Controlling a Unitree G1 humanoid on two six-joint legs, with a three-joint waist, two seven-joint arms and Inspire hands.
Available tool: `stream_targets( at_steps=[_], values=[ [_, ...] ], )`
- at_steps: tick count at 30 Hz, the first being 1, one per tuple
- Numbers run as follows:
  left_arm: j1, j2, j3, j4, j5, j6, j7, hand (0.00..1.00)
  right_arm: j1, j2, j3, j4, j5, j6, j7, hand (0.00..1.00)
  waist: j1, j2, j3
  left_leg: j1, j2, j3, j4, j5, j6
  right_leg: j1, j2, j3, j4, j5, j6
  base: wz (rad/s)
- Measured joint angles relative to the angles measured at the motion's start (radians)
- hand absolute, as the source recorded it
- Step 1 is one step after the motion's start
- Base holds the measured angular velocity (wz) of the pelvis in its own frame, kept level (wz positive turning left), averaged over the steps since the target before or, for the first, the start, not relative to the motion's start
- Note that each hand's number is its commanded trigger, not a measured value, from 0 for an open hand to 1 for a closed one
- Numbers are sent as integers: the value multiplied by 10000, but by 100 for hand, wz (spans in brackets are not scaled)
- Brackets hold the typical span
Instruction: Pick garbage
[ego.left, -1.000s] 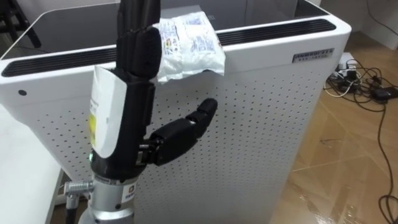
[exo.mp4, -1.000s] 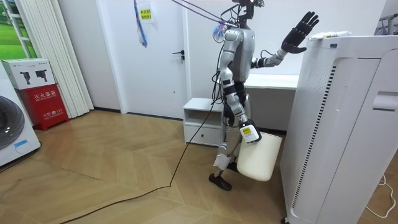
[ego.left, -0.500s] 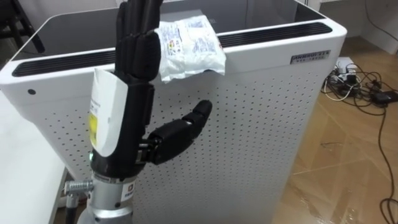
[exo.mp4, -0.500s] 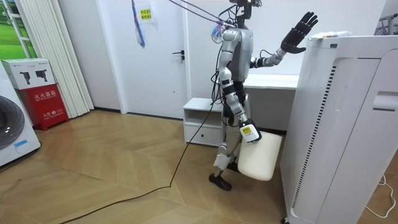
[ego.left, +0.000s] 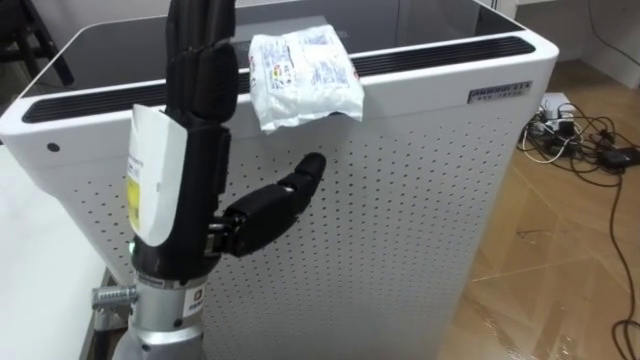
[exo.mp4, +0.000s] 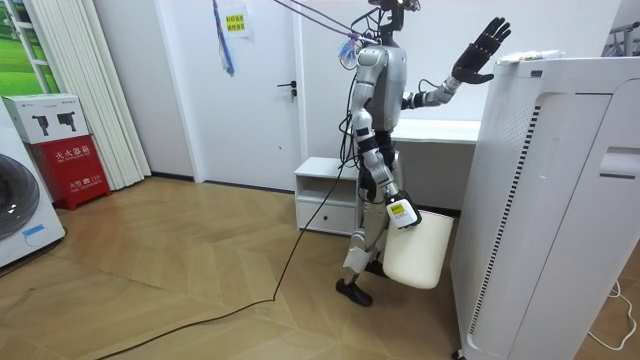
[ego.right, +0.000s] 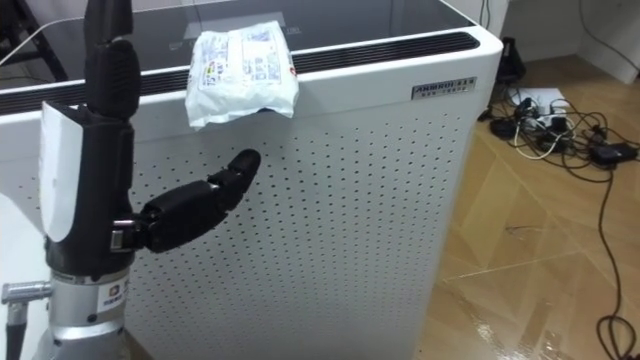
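Wood floor (ego.left: 560, 250) underfoot, tall white perforated appliance (ego.left: 400, 200) at centre. Stands facing the appliance's front with left hand (ego.left: 205, 150) raised before it, fingers straight, thumb out, holding nothing. White printed packet (ego.left: 305, 72), crumpled, on the appliance's top front edge; lettering too small to read. Small grey label (ego.left: 497, 93) near the appliance's upper right corner, equally illegible. Holds right hand (exo.mp4: 399, 212) low beside the appliance at a white container (exo.mp4: 415, 255), gripping it.

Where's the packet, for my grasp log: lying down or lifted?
Lying on the white machine's top edge, packet unlifted; the left hand is open, holding nothing.
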Motion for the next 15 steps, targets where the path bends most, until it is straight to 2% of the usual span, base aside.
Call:
stream_targets(
  at_steps=[7, 10, 15],
  values=[
    [-44, -17, 23, 84, -8, 154, -1, 0, 0, -8, 0, -86, 9, 2, 109, 100, -90, -3, 17, 3, -8, -28, 4, 0, 0, 24, -3, -31, -6, 0, 0, 1],
    [-215, -27, -12, 389, -11, 310, -1, 0, -1, -14, 0, -89, 2, 15, 119, 100, -113, 26, 59, -1, -9, -41, 20, 0, 0, 30, -2, -42, -5, 0, 0, 1],
    [-408, -49, -89, 757, -6, 644, -3, 0, -6, -22, -6, -215, -4, 327, 208, 100, -198, 81, 77, -48, -9, -20, 3, -1, 0, -116, -6, 12, -1, -4, 6, -2]
  ],
)
